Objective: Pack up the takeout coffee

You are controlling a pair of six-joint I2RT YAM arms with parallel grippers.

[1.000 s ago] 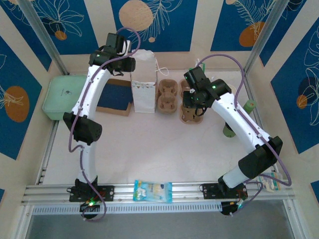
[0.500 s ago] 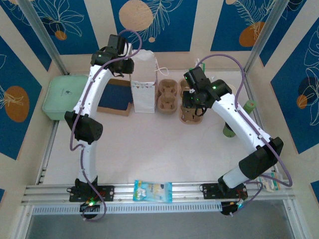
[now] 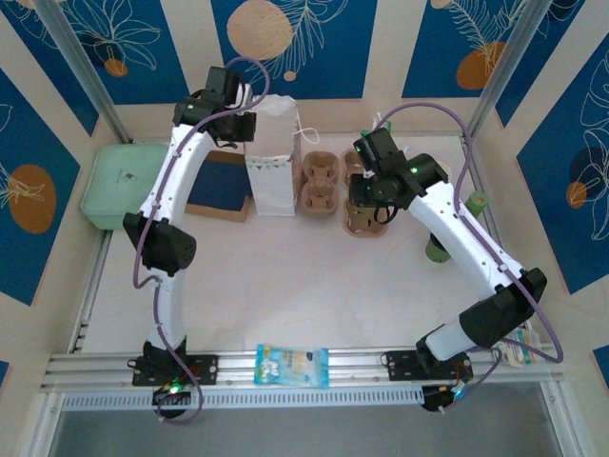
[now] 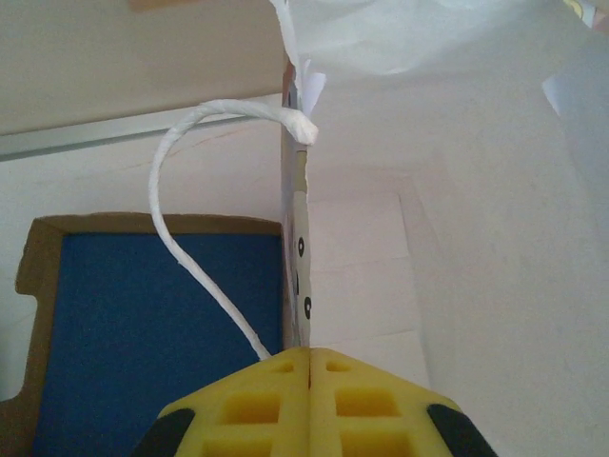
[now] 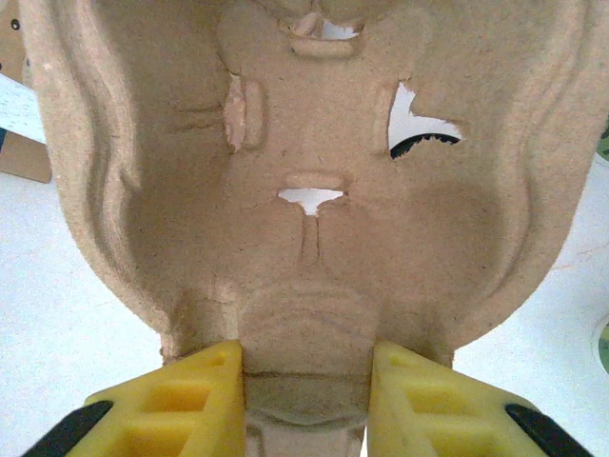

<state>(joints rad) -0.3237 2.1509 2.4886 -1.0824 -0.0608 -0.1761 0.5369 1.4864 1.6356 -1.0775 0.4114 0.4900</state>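
Packing looks barely started: left fingers [image 4: 276, 405] pinched together on the rim of the white paper bag [image 3: 274, 171], right fingers [image 5: 190, 400] clamped on the pulp cup carrier [image 5: 304, 238], and the takeout coffee [image 3: 437, 251], apparently the green shape half hidden beside the right forearm, stands unpacked on the bench [image 3: 285, 286].

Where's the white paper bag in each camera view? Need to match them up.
top external: white paper bag upright at back, centre-left.
left wrist: its wall spans centre to right edge; its rim runs into the shut left gripper.
right wrist: white sliver at far left edge, beside the pulp cup carrier, may be it; cannot tell.
Shared landmark: blue-lined cardboard tray, left of the bag.
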